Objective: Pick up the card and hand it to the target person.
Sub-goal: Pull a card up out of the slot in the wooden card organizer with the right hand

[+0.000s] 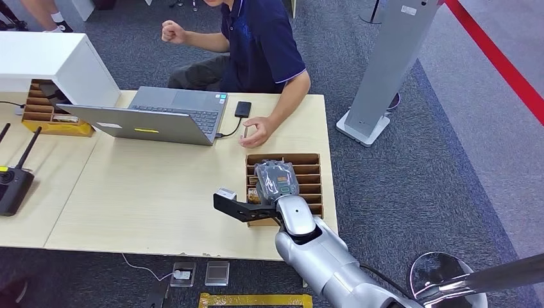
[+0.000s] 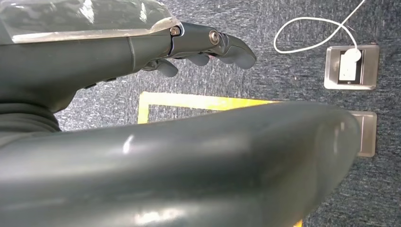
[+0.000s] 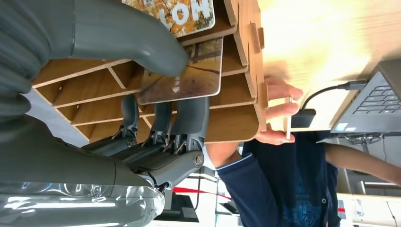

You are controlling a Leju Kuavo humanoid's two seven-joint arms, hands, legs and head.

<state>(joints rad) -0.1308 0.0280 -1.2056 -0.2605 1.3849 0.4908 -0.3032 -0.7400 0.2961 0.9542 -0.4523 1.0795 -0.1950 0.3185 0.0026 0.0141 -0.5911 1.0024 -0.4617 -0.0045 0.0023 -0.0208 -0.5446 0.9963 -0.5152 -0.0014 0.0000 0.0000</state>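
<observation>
A wooden slotted card holder (image 1: pixel 308 168) lies on the table's right part, in front of a seated person (image 1: pixel 263 45). My right hand (image 1: pixel 277 179) reaches down into it. In the right wrist view a card (image 3: pixel 189 80) with an autumn picture sticks out of a slot, pinched between my thumb (image 3: pixel 127 42) and my fingers (image 3: pixel 189 116). Another card with large letters (image 3: pixel 182 14) sits in the neighbouring slot. The person's hand (image 1: pixel 258 131) rests on the table just beyond the holder, pinching a small thin item (image 3: pixel 287 118). My left hand (image 2: pixel 203 42) hangs over the carpet, fingers apart, holding nothing.
An open laptop (image 1: pixel 160 115) with a cabled black drive (image 1: pixel 242 108) stands behind the holder. A white box (image 1: pixel 51 61), a second wooden holder (image 1: pixel 48 115) and a black router (image 1: pixel 13 183) are at the left. A grey stand (image 1: pixel 391 64) rises to the right. Floor sockets (image 2: pixel 350 66) lie below.
</observation>
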